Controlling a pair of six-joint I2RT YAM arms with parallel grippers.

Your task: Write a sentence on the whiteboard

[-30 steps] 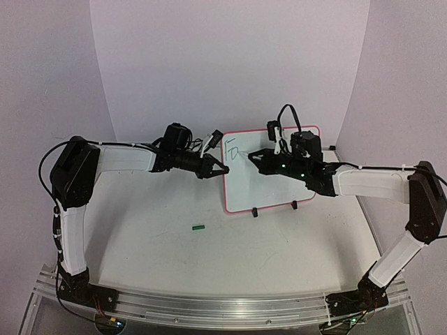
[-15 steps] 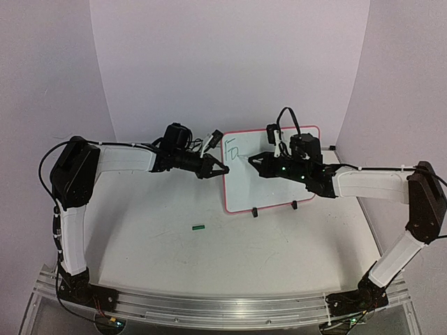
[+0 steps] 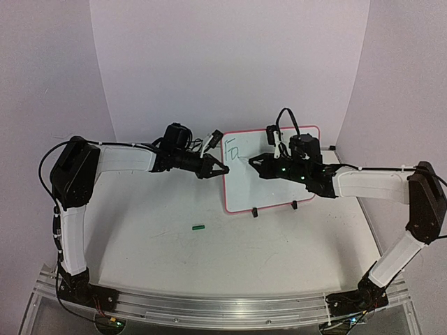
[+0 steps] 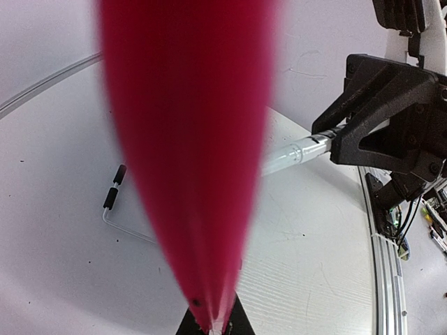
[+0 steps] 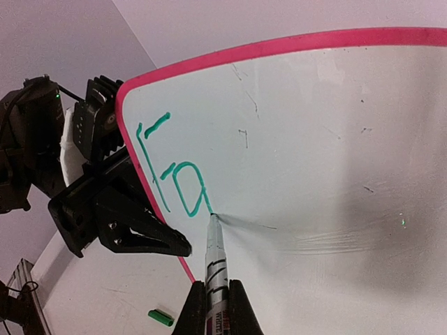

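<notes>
The whiteboard (image 3: 272,174) stands tilted on two black feet at the table's middle, its rim red-pink. Green lettering "Fa" (image 5: 171,174) sits at its upper left and also shows in the top view (image 3: 232,150). My right gripper (image 5: 215,287) is shut on a silver marker (image 5: 215,255), whose tip touches the board at the end of the "a". My left gripper (image 3: 221,169) is shut on the board's left rim, which fills the left wrist view as a blurred red band (image 4: 188,139) running into the jaws (image 4: 213,324). In the top view the right gripper (image 3: 254,162) is over the board.
A green marker cap (image 3: 199,227) lies on the table in front of the board, also in the right wrist view (image 5: 160,317). A thin bent wire with black ends (image 4: 115,192) lies behind the board. White walls close in the back and sides.
</notes>
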